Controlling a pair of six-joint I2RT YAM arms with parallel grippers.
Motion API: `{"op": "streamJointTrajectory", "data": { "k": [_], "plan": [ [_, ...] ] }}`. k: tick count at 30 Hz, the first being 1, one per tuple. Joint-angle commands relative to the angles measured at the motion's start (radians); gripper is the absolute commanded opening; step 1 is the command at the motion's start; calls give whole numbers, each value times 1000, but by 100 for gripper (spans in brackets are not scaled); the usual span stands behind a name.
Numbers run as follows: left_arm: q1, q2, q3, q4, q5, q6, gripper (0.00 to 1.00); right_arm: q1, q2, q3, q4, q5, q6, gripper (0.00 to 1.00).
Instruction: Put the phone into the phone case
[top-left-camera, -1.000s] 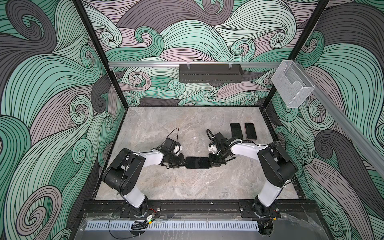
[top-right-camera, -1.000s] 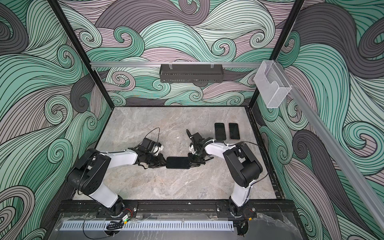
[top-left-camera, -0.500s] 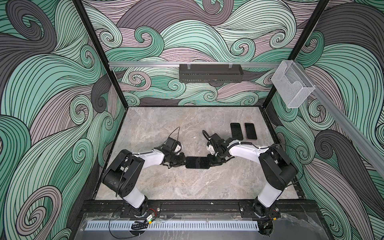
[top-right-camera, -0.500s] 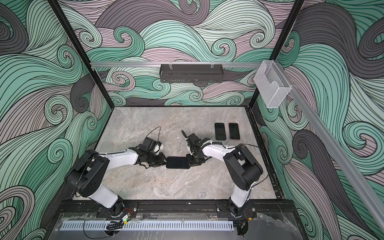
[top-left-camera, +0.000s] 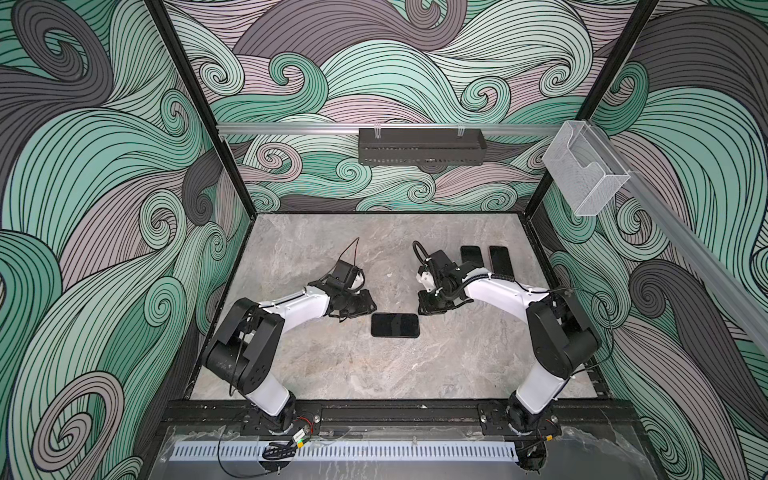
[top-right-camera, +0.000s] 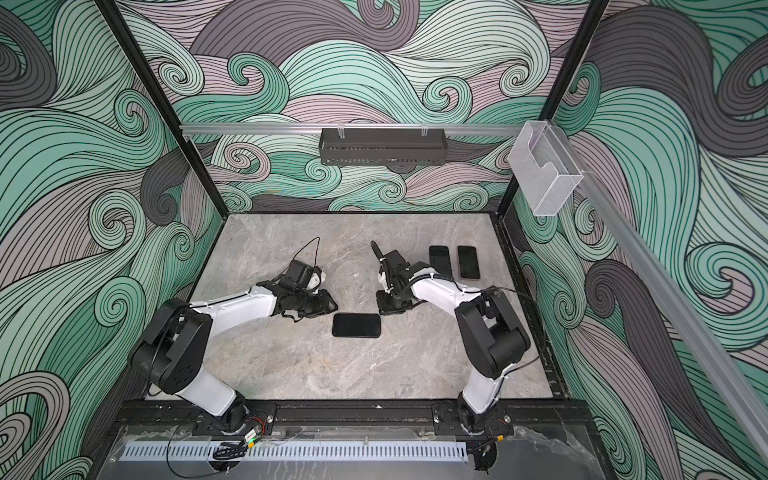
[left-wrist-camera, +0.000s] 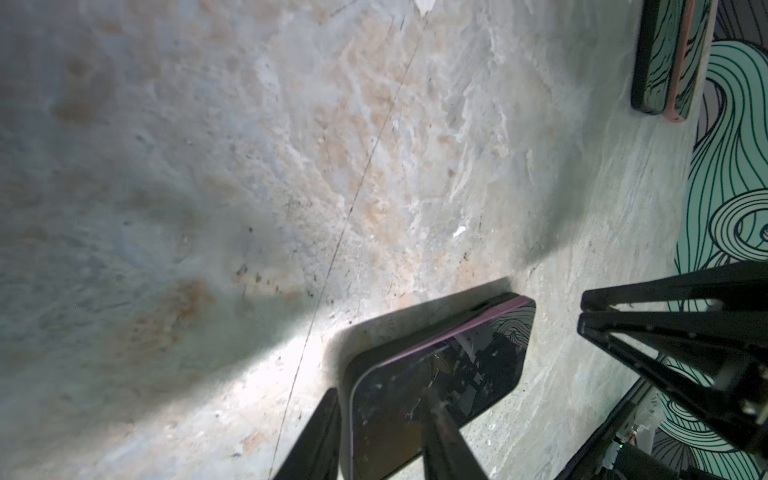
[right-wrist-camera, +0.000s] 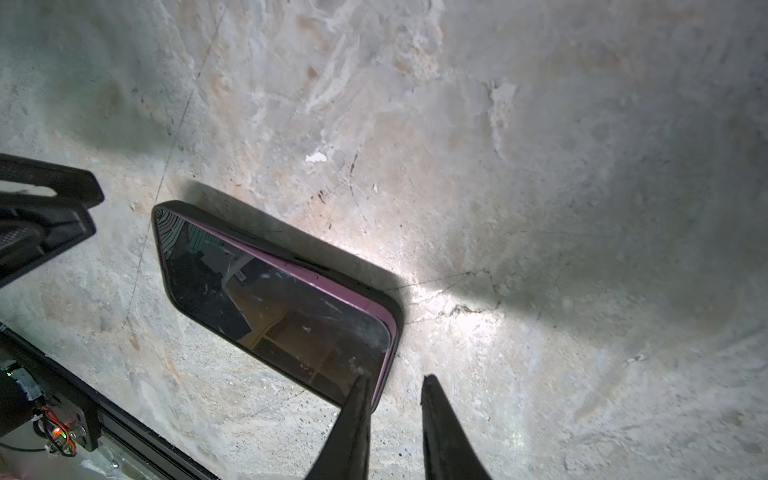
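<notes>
At desk (top-left-camera: 374, 374) centre, phone (top-left-camera: 395, 325) lies partly inside phone case (right-wrist-camera: 232, 228), purple edge showing along one side. Left gripper (top-left-camera: 368, 307) and right gripper (top-left-camera: 428, 309) now backed off its ends, jaws slightly parted, holding nothing. Pressing looks unfinished, phone not fully seated

The phone (left-wrist-camera: 440, 374), purple-edged, sits in its dark phone case (left-wrist-camera: 436, 328), flat on the marble table (left-wrist-camera: 208, 166). The left gripper (left-wrist-camera: 380, 397) has its fingers (left-wrist-camera: 446, 440) apart — one over the screen, one beside the case.
</notes>
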Motion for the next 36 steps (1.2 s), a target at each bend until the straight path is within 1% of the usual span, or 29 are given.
{"op": "streamJointTrajectory", "data": {
  "k": [1,9,20,24,31,36],
  "plan": [
    [5,31,24,-47,-6,21,31,-6,35,12,-1,-40,-9,23],
    [5,24,0,-76,8,32,29,-7,67,-7,29,-78,-6,21],
    [-1,89,-8,-50,85,38,18,-6,116,-18,41,-91,5,16],
    [-3,100,-11,-46,94,40,17,-6,128,-28,39,-101,4,15],
    [-7,127,-11,-29,114,34,13,-2,179,-39,36,-125,-6,13],
    [-10,135,-9,-22,115,30,12,17,227,-42,35,-112,-12,13]
  ]
}}
